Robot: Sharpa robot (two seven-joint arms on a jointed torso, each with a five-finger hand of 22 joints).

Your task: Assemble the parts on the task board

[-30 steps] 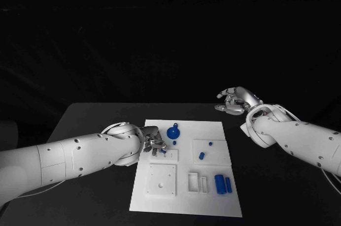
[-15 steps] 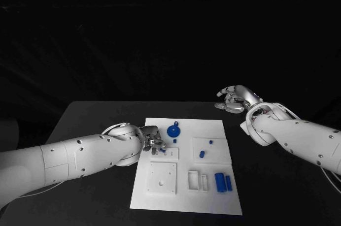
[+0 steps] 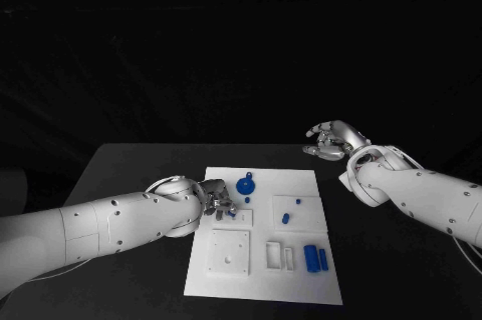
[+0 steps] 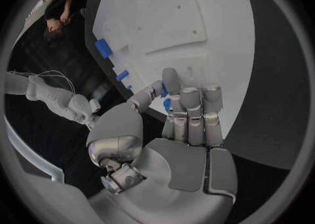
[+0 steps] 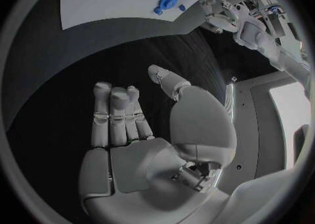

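Observation:
The white task board lies in the middle of the black table. My left hand hovers over the board's left middle and pinches a small blue part between thumb and a finger, just above a small raised white block. A round blue disc and a tiny blue peg lie beside that hand. Two blue bars lie side by side at the near right. My right hand hangs off the board past its far right corner, holding nothing, thumb apart from the fingers.
A square white block and a slotted white block stand on the board's near half. Another raised plate carries two small blue pieces. Bare black table surrounds the board.

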